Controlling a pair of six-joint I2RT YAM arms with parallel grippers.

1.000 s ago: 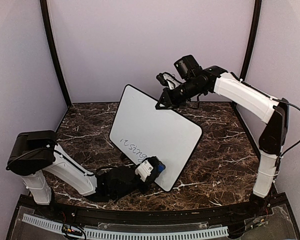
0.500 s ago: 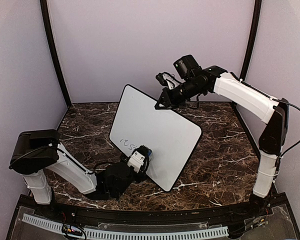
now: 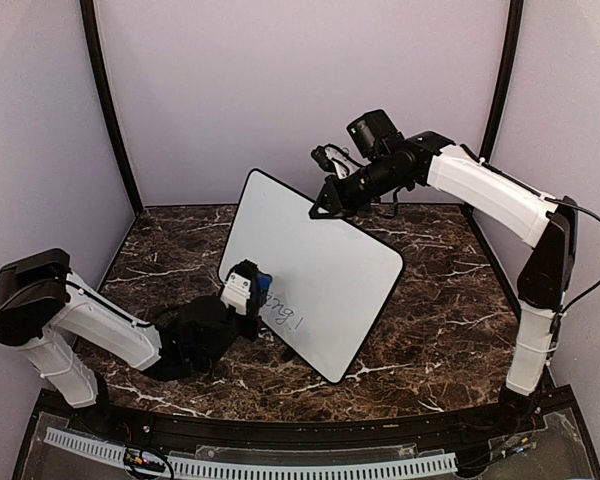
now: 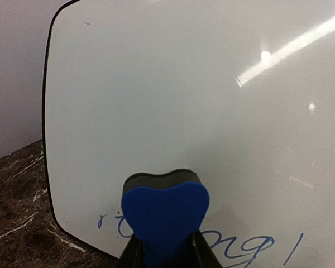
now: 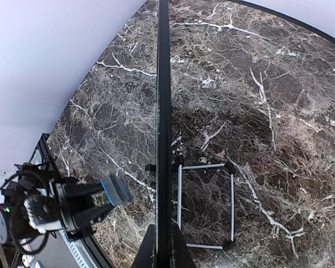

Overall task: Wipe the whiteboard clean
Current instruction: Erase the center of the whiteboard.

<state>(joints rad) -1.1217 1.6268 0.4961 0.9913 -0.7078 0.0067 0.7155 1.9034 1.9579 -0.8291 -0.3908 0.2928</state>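
Note:
The whiteboard [image 3: 320,250] stands tilted on the marble table, propped on a wire stand [image 5: 206,206]. My right gripper [image 3: 325,208] is shut on its top edge; in the right wrist view the whiteboard [image 5: 163,111] shows edge-on between the fingers of that right gripper [image 5: 163,245]. My left gripper [image 3: 245,290] is shut on a blue eraser [image 3: 258,285] in front of the board's lower left part. The right wrist view shows a gap between the eraser [image 5: 116,191] and the board. Blue handwriting [image 4: 251,248] runs along the whiteboard's [image 4: 184,100] lower edge, partly hidden behind the eraser [image 4: 165,215].
Dark marble tabletop [image 3: 440,330] lies all round the board. Purple walls [image 3: 300,90] close the back and sides. A black rail [image 3: 280,430] runs along the near edge by the arm bases.
My left gripper has carried the eraser up and to the left across the board's lower part. Handwriting now shows to the right of the eraser. The right arm and the board have not moved.

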